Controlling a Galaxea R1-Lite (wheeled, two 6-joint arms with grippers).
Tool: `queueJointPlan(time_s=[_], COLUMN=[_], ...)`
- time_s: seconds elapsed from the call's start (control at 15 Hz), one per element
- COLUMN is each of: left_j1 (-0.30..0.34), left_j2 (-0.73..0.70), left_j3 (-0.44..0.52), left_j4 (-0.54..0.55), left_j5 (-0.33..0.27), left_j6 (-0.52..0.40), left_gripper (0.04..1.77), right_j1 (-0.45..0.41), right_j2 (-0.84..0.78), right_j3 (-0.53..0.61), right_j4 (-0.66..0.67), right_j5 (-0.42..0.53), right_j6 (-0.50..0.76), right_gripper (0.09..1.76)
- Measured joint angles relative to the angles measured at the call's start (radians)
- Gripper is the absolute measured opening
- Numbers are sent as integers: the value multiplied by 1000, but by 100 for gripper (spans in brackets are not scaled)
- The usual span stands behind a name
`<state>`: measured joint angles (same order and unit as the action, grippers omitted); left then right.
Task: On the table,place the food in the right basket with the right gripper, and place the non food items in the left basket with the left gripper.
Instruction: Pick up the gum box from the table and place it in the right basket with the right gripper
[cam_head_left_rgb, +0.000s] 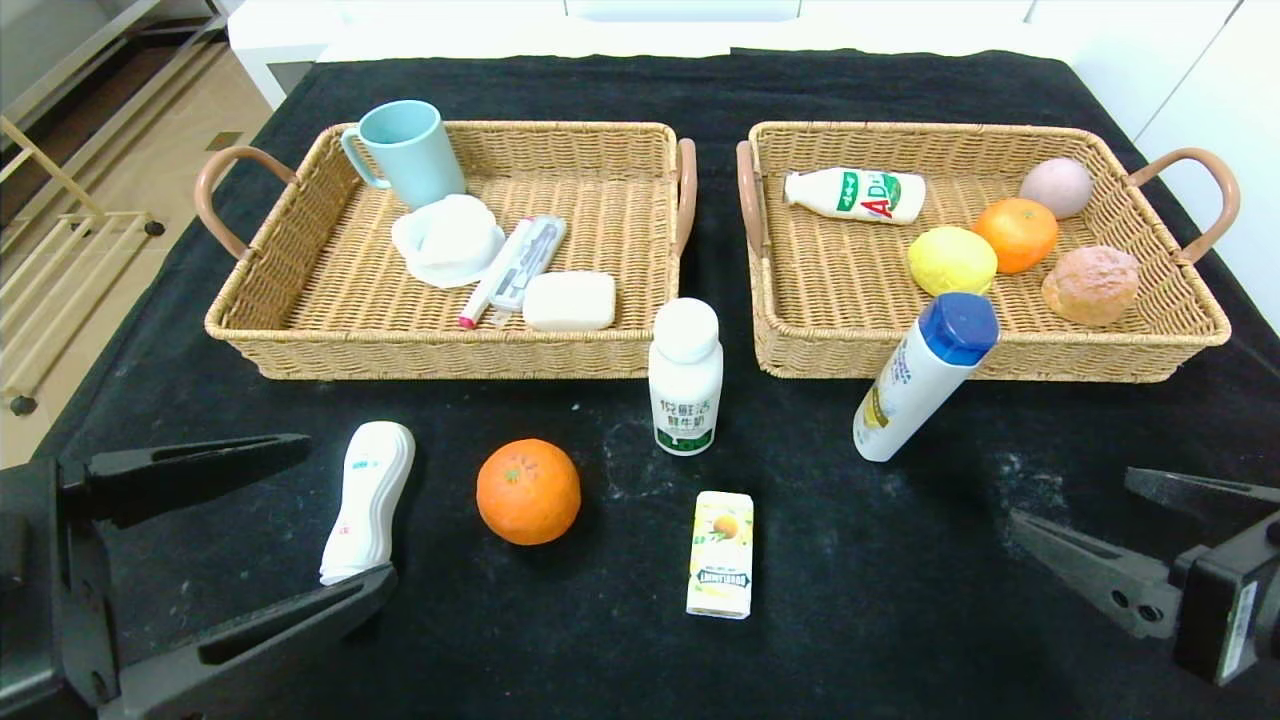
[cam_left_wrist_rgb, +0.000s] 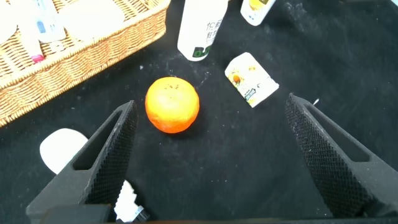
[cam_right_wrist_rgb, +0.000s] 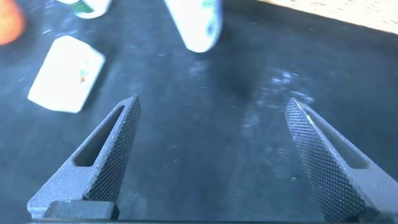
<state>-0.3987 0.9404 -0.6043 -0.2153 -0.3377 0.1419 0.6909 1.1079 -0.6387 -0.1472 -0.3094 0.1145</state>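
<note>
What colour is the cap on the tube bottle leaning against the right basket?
Blue cap; clearest in the head view.

Red letters "AD" are read on the green-and-white label of the bottle (cam_head_left_rgb: 856, 194) lying in the right basket (cam_head_left_rgb: 1150, 340). Dark Chinese characters are printed on the upright milk bottle (cam_head_left_rgb: 685, 377); they are not legible. Juice carton (cam_head_left_rgb: 721, 554) lettering cannot be made out.

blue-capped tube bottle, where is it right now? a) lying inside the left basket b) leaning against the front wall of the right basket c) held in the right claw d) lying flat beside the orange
b: the blue-capped tube bottle stands tilted on the table, its cap resting against the front wall of the right basket, with the open right claw apart from it.
</note>
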Motion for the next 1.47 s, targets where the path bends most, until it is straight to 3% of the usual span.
queueJointPlan(time_s=[0.6, 0.87, 1.2, 1.47], left_j1=[0, 1, 4, 6], left_j2=[3, 3, 0, -6], left_j3=[1, -2, -7, -11], left_j4=[1, 0, -1, -1], left_j5=[0, 1, 4, 4], left_j6=[6, 6, 6, 6], left_gripper=[172, 172, 172, 172], right_j1=[157, 224, 335, 375], right_j2=[31, 109, 271, 379], right_j3=[10, -50, -213, -260], right_j4=[-6, -4, 39, 44], right_j5=[0, -13, -146, -201], right_j6=[-21, -23, -19, -16], right_gripper=[170, 170, 170, 170])
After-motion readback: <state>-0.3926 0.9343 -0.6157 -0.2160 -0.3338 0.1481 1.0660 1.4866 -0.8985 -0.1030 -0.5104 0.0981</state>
